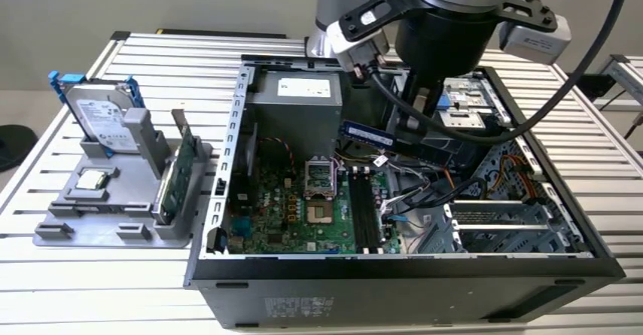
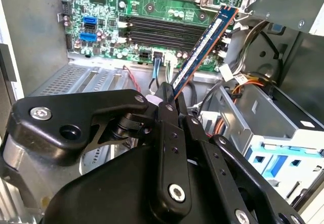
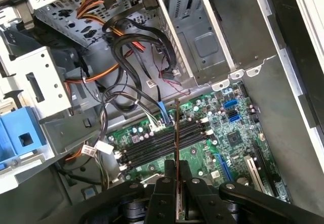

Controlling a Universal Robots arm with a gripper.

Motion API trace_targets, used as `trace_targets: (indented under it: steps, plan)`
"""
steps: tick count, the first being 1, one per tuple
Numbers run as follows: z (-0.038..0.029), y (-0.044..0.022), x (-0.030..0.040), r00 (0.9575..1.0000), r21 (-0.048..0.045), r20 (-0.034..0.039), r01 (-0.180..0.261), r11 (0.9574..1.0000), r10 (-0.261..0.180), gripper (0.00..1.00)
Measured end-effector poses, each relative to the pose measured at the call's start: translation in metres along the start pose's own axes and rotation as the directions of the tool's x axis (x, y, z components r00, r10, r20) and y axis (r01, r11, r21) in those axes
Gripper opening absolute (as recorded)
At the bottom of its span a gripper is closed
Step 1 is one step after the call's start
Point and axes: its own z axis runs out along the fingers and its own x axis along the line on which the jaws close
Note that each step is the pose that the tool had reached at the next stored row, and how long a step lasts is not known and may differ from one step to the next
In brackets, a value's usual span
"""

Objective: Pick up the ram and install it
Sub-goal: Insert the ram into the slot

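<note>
**Your pincer (image 2: 169,96) pinches the ram (image 1: 368,132) over the open case (image 1: 402,275): picked up, not yet seated.**
From the exterior view's left: beside the case, one grey holder (image 1: 60,233) on the desk (image 1: 101,290) carries one hard drive (image 1: 101,117), one small square chip (image 1: 93,178) and one green expansion card (image 1: 173,181). Inside the case you have one motherboard (image 1: 291,214) with four long memory slots (image 3: 157,145), as far as I can count, all seemingly empty. The single ram hangs tilted above those slots, clear of them in both wrist views. I judge the pickup done and the seating in a slot left.
</note>
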Motion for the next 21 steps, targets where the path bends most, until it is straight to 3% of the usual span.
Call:
trace_targets:
  steps: [10,21]
  plan:
    - [0.0,0.0,0.0,0.9987,0.0006,0.0012,-0.05,0.9987,0.05,0.0]
    - [0.0,0.0,0.0,0.9944,0.0013,0.0026,-0.106,0.9944,0.106,0.0]
